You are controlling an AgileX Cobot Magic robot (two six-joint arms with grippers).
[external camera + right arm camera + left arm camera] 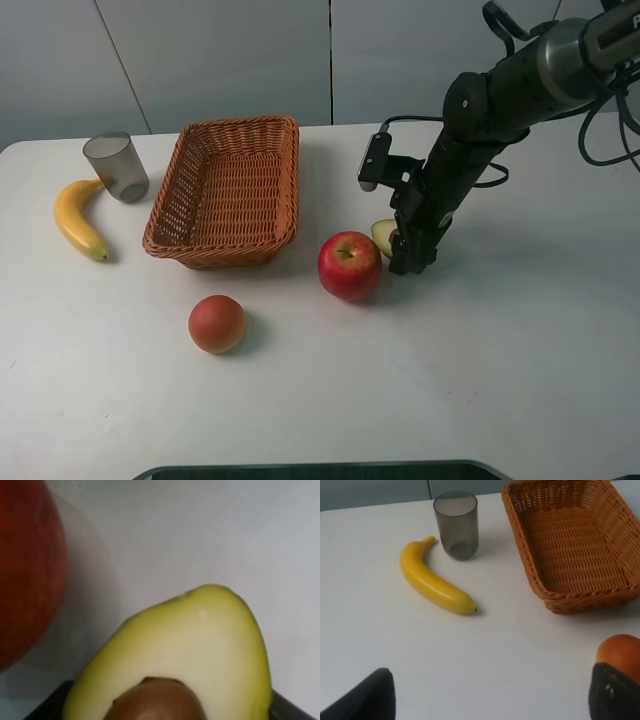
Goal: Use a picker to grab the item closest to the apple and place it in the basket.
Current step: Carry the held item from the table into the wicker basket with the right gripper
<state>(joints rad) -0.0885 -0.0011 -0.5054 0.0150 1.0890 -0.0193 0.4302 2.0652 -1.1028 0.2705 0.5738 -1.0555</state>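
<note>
A red apple [350,265] stands on the white table, and a halved avocado [383,235] with its pit lies cut side up just behind it on the right. My right gripper [408,255] is lowered at the avocado's right side. The right wrist view is filled by the avocado [190,650], with the apple [25,570] beside it. There the right gripper [170,711] is closed, and a dark finger shows on either side of the fruit. The wicker basket [165,215] sits to the left. My left gripper [490,702] is open over bare table.
A yellow banana [78,217] and a grey cup [116,166] lie left of the basket. An orange-red round fruit [217,323] sits in front of it. In the left wrist view the banana [432,582], cup [456,525], basket [520,550] and round fruit [620,652] all appear.
</note>
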